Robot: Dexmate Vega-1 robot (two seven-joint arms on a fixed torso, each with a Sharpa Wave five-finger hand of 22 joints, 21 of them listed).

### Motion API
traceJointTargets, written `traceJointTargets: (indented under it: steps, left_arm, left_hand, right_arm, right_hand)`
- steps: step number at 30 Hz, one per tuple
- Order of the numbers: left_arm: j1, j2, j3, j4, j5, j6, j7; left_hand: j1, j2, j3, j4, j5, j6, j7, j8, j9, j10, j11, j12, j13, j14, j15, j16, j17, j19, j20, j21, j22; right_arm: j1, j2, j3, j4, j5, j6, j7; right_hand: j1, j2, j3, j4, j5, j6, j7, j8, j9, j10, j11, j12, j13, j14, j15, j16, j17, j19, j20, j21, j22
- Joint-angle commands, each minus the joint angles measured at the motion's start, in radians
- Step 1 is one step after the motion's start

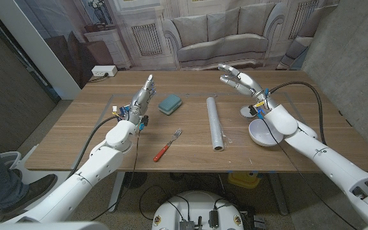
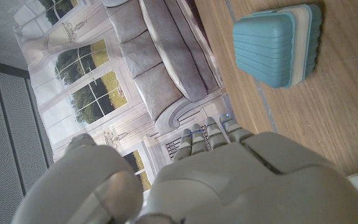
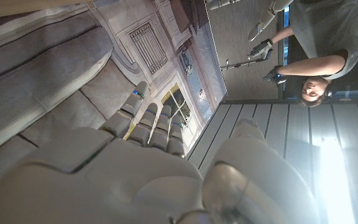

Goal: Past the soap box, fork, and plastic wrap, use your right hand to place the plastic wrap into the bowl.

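On the wooden table point(image 1: 190, 153), the light, slippery cylindrical plastic wrap roll point(image 1: 215, 122) warrants a mid-length grasp by the raised, empty, spread-fingered right hand point(image 1: 238, 80).

You have a wooden table point(image 1: 190, 150) with a visible grain and a matt, smooth top. The plastic wrap point(image 1: 215, 122) is a roll with a glossy, slightly crinkled translucent skin. The soap box point(image 1: 169, 104) looks like teal plastic, ribbed on its lid and softly matt, over a paler base. The fork point(image 1: 167, 145) has a shiny metal head and a red plastic-looking handle. The bowl point(image 1: 261, 132) is white, smooth and glossy. Your left hand point(image 1: 142, 97) and right hand point(image 1: 239, 79) wear pale grey moulded shells, smooth with a satin sheen.
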Motion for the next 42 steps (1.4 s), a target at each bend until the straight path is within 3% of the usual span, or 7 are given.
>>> traceJointTargets:
  steps: [1, 20, 23, 24, 27, 37, 42]
  left_arm:
    - [0.026, 0.008, -0.007, -0.033, 0.013, 0.002, 0.020]
    - [0.081, 0.037, -0.036, -0.109, 0.033, 0.017, 0.059]
    - [0.088, 0.037, -0.041, -0.114, 0.031, 0.016, 0.063]
    - [0.090, 0.037, -0.042, -0.116, 0.032, 0.016, 0.065]
    - [0.095, 0.038, -0.044, -0.120, 0.033, 0.018, 0.068]
    - [0.104, 0.031, -0.044, -0.124, 0.040, 0.012, 0.074]
    - [0.110, 0.028, -0.045, -0.126, 0.042, 0.011, 0.080]
  left_hand:
    - [0.007, -0.001, -0.004, -0.001, 0.007, 0.012, 0.001, 0.003, 0.004, 0.011, -0.004, 0.000, 0.006, 0.006, -0.002, -0.001, 0.003, 0.000, 0.002, -0.005, 0.005]
    - [0.010, 0.002, -0.008, -0.001, 0.008, 0.016, 0.001, 0.001, 0.004, 0.012, -0.001, -0.002, 0.006, 0.008, -0.001, -0.002, 0.003, 0.000, 0.002, -0.005, 0.005]
    - [0.010, 0.002, -0.009, -0.001, 0.008, 0.016, 0.001, 0.000, 0.004, 0.013, 0.001, -0.002, 0.006, 0.009, -0.001, -0.002, 0.003, 0.000, 0.002, -0.006, 0.005]
    - [0.010, 0.002, -0.009, -0.001, 0.008, 0.017, 0.000, 0.000, 0.004, 0.012, -0.002, -0.003, 0.006, 0.009, -0.001, -0.002, 0.003, 0.000, 0.002, -0.005, 0.005]
    - [0.010, 0.003, -0.009, -0.001, 0.008, 0.017, 0.000, 0.000, 0.004, 0.013, -0.002, -0.003, 0.006, 0.009, -0.002, -0.002, 0.003, 0.000, 0.002, -0.005, 0.005]
    - [0.011, 0.004, -0.011, -0.001, 0.008, 0.018, -0.001, -0.001, 0.004, 0.014, -0.003, -0.003, 0.006, 0.009, -0.002, -0.003, 0.003, 0.000, 0.002, -0.006, 0.005]
    - [0.012, 0.004, -0.012, -0.001, 0.008, 0.017, -0.001, -0.001, 0.004, 0.013, -0.003, -0.004, 0.006, 0.009, -0.001, -0.003, 0.003, 0.000, 0.003, -0.006, 0.005]
  right_arm:
    - [0.038, -0.020, -0.012, 0.013, -0.252, 0.032, -0.146]
    - [0.081, -0.105, -0.069, -0.040, -0.465, -0.050, -0.280]
    - [0.083, -0.121, -0.076, -0.052, -0.483, -0.065, -0.296]
    - [0.084, -0.125, -0.079, -0.055, -0.488, -0.068, -0.301]
    - [0.083, -0.141, -0.087, -0.071, -0.502, -0.084, -0.307]
    - [0.091, -0.182, -0.115, -0.108, -0.547, -0.120, -0.313]
    - [0.099, -0.194, -0.129, -0.117, -0.570, -0.139, -0.312]
  right_hand:
    - [0.012, 0.000, 0.004, -0.010, 0.012, 0.000, -0.016, -0.003, 0.005, 0.003, -0.017, -0.001, 0.002, 0.008, -0.102, -0.005, 0.002, 0.013, -0.155, -0.006, -0.001]
    - [0.026, 0.000, 0.004, -0.019, 0.037, 0.011, -0.036, 0.000, 0.006, 0.006, -0.035, -0.004, 0.003, 0.012, -0.121, -0.008, 0.003, 0.022, -0.167, -0.022, 0.000]
    - [0.062, 0.010, 0.018, -0.039, 0.056, 0.034, -0.052, 0.008, 0.006, 0.006, -0.040, -0.007, 0.003, 0.015, -0.121, -0.011, 0.002, 0.026, -0.165, -0.033, 0.000]
    - [0.074, 0.013, 0.022, -0.046, 0.062, 0.043, -0.060, 0.010, 0.005, 0.011, -0.053, -0.006, 0.003, 0.017, -0.122, -0.012, 0.002, 0.027, -0.164, -0.038, 0.000]
    - [0.086, 0.015, 0.026, -0.052, 0.068, 0.047, -0.070, 0.010, 0.005, 0.010, -0.058, -0.007, 0.004, 0.017, -0.123, -0.013, 0.002, 0.030, -0.166, -0.042, 0.000]
    - [0.134, 0.020, 0.042, -0.080, 0.083, 0.044, -0.080, 0.006, 0.004, 0.006, -0.069, -0.012, 0.004, 0.019, -0.123, -0.016, 0.001, 0.036, -0.165, -0.056, 0.000]
    - [0.171, 0.024, 0.054, -0.099, 0.092, 0.045, -0.080, 0.004, 0.004, 0.005, -0.061, -0.014, 0.004, 0.017, -0.120, -0.018, 0.000, 0.036, -0.160, -0.065, 0.000]
